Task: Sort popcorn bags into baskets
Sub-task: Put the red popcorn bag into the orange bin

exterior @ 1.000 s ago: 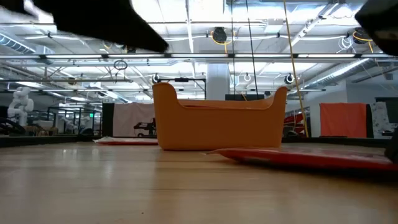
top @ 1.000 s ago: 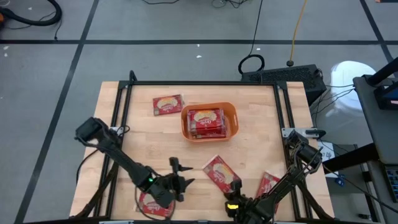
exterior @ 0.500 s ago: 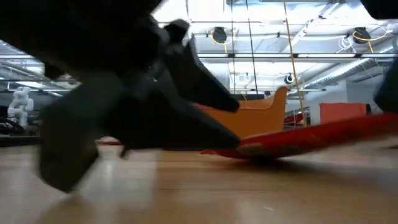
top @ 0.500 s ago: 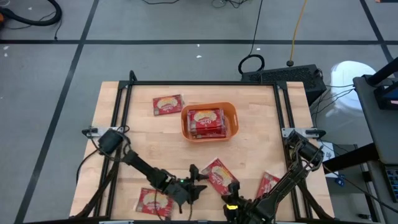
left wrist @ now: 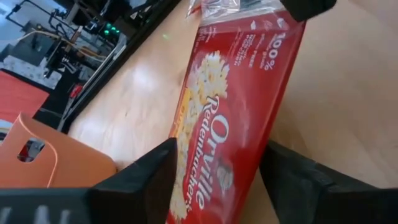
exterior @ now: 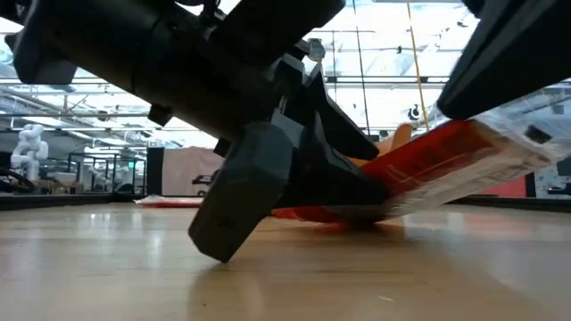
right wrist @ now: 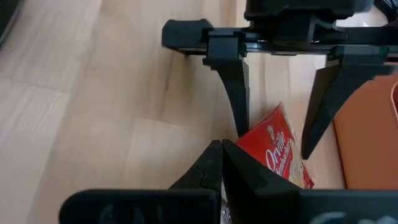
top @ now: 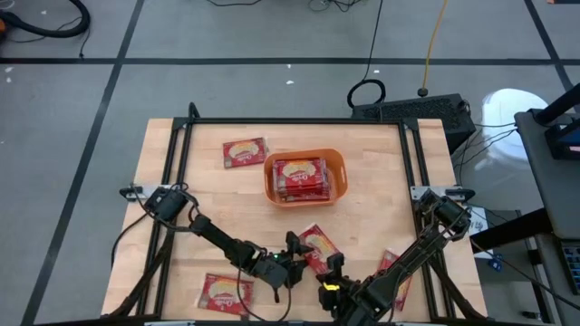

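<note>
A red popcorn bag [top: 317, 244] lies near the table's middle near edge, tilted. My left gripper [top: 297, 255] is open, with one finger on each long side of the bag [left wrist: 236, 112]. My right gripper [top: 331, 269] is shut on the bag's near end. Other bags lie flat on the wood: one far left [top: 245, 152], one near left [top: 225, 292], and one near right [top: 391, 267], partly under my right arm. The orange basket [top: 337, 165] holds more red bags [top: 299, 177]. My right gripper pinches the bag's clear-white sealed end [left wrist: 245, 9] between its shut fingers [right wrist: 211, 162], coming from the table's near side. That end [exterior: 535, 134] is lifted and the bag slants down to its far end [exterior: 335, 212], which rests on the table. My left gripper: I cannot tell whether its fingers touch the bag.
The basket stands a little beyond the two grippers, toward the table's far side. A black frame [top: 272, 121] runs along the table's far and side edges. Bare wood lies between the basket and the held bag and at the table's right.
My left gripper has swung from above the near-left bag toward the table's right and come down astride the middle bag. My right gripper has raised that bag's near end, so the bag now slants up from the table where it lay flat.
</note>
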Robot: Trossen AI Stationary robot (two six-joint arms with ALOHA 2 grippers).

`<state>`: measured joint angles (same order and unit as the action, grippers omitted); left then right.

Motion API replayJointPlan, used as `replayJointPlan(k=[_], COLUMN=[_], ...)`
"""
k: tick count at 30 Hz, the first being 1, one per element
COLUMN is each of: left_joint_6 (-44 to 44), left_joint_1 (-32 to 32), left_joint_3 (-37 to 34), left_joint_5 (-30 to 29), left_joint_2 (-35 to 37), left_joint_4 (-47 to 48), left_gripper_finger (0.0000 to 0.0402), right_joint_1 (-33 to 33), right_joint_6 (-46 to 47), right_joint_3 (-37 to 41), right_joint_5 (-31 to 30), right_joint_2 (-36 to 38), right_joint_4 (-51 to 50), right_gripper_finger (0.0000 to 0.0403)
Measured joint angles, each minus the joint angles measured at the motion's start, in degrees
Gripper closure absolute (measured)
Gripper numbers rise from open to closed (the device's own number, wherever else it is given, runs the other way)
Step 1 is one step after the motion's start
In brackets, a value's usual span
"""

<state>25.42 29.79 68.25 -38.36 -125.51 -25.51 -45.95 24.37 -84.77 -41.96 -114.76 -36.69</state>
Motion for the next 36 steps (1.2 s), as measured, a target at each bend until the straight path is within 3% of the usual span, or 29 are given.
replayJointPlan(k=[9, 12, 16, 20, 25, 29, 36], left_joint_6=[-1.6, -2.6, -4.3, -8.1, -18.0, -27.7, -39.5], left_joint_1=[1.1, 1.8, 2.7, 3.5, 4.0, 4.3, 6.1], left_joint_3=[0.0, -0.1, -0.3, -0.3, -0.3, -0.2, -0.1], left_joint_5=[-1.3, -1.5, -3.6, -4.8, -3.2, 0.7, 2.6], left_joint_2=[0.0, 0.1, 1.0, 3.9, 9.6, 14.3, 22.1], left_joint_4=[0.3, 0.2, 1.0, 3.3, 14.1, 24.7, 39.9], left_gripper_finger=[0.0345, 0.0383, 0.0375, 0.0355, 0.0372, 0.0380, 0.0367], right_joint_1=[0.5, 0.0, -1.0, -1.9, -2.0, -0.5, 4.5], right_joint_6=[1.0, 2.4, 4.4, 12.1, 4.4, 0.7, -3.8], right_joint_3=[0.0, 0.0, 0.0, 0.0, 0.0, 0.0, 0.0], right_joint_5=[-0.2, -0.2, -3.2, -10.8, -11.6, -11.8, -13.6], right_joint_2=[0.6, 1.6, 2.8, 4.5, 5.1, 4.2, 2.6], right_joint_4=[1.3, 1.7, 4.0, 10.5, 20.6, 21.6, 21.7], right_gripper_finger=[0.0403, 0.0402, 0.0382, 0.0336, 0.0262, 0.0215, 0.0196])
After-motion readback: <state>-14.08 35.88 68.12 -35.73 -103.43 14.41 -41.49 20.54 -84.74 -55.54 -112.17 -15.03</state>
